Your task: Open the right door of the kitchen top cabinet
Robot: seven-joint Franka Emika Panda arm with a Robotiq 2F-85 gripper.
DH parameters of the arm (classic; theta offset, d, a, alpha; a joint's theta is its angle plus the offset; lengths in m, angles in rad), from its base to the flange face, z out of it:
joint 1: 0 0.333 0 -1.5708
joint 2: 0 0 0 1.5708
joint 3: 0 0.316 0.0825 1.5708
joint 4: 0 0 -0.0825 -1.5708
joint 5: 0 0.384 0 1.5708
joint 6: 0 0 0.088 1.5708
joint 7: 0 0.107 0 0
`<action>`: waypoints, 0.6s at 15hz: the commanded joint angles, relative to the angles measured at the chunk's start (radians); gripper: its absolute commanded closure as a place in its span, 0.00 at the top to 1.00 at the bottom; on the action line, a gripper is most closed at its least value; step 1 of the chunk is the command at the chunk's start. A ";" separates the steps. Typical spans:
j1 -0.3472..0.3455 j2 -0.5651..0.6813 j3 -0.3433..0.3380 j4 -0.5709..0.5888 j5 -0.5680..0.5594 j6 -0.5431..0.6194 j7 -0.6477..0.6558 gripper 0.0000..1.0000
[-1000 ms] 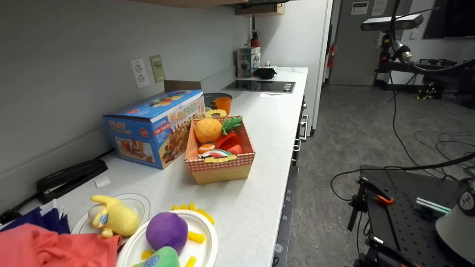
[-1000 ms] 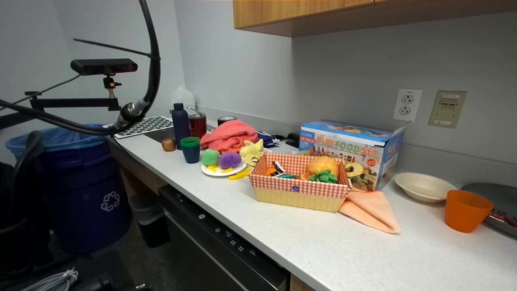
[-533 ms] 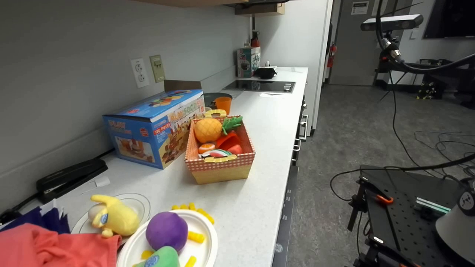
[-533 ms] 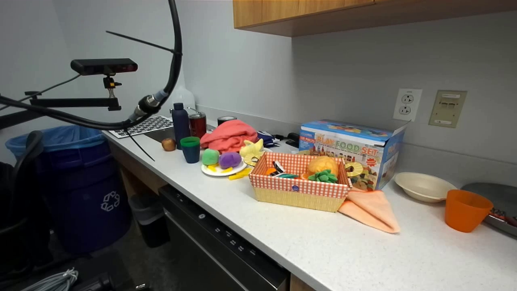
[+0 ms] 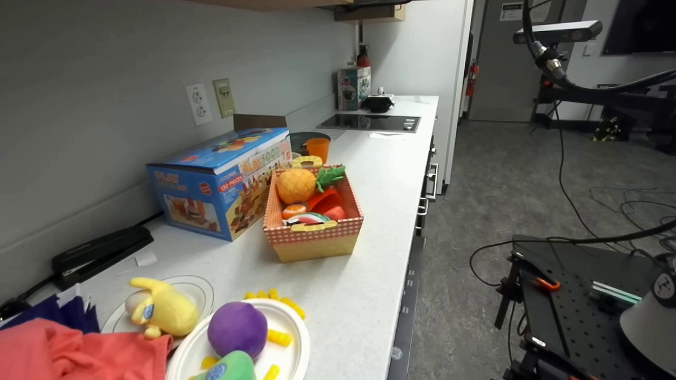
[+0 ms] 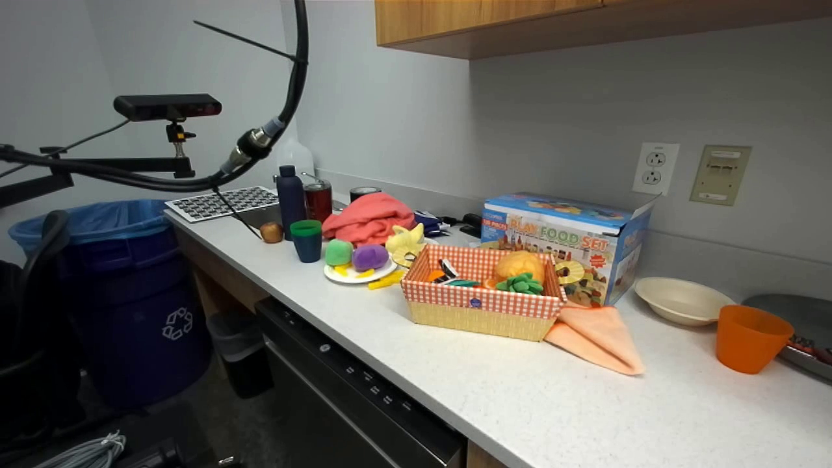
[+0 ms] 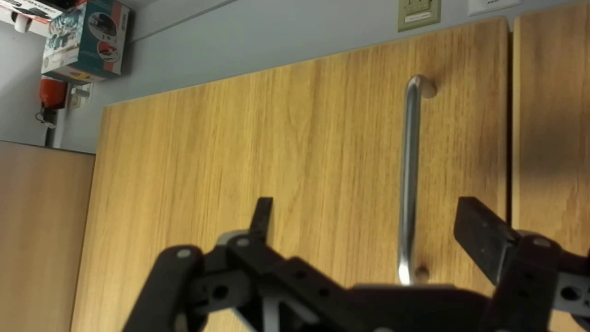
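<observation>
The kitchen top cabinet shows as a wood-coloured lower part along the top of both exterior views [image 5: 264, 4] [image 6: 494, 23]. In the wrist view, whose picture seems upside down, a closed wooden door [image 7: 322, 129] fills the middle. It carries a silver bar handle [image 7: 410, 175] near its gap with the neighbouring door [image 7: 551, 115]. My gripper [image 7: 365, 205] is open in front of this door. The handle runs between the two fingers in the view, closer to the picture's right finger, and touches neither. The gripper is out of view in both exterior views.
The arm's black cable [image 6: 250, 146] hangs over the counter end, also at the right of an exterior view [image 5: 549, 63]. Below the cabinet stand a checked basket [image 6: 487, 315], a play food box [image 6: 552, 227] and an orange cup [image 6: 751, 338]. A wood-coloured panel [image 7: 41, 221] adjoins the door.
The arm's cable has shifted toward the cabinet side in both exterior views. The counter objects and the cabinet have not moved.
</observation>
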State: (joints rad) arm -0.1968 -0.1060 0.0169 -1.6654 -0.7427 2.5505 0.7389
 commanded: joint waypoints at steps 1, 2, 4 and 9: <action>0.023 0.047 -0.022 0.079 -0.021 -0.025 -0.034 1.00; 0.024 0.050 -0.024 0.084 -0.028 -0.032 -0.041 1.00; -0.002 0.046 -0.002 0.077 -0.050 -0.045 -0.042 1.00; 0.034 0.035 -0.028 0.072 -0.080 -0.112 -0.078 1.00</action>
State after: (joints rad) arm -0.1926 -0.0772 0.0096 -1.6261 -0.8014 2.4841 0.6991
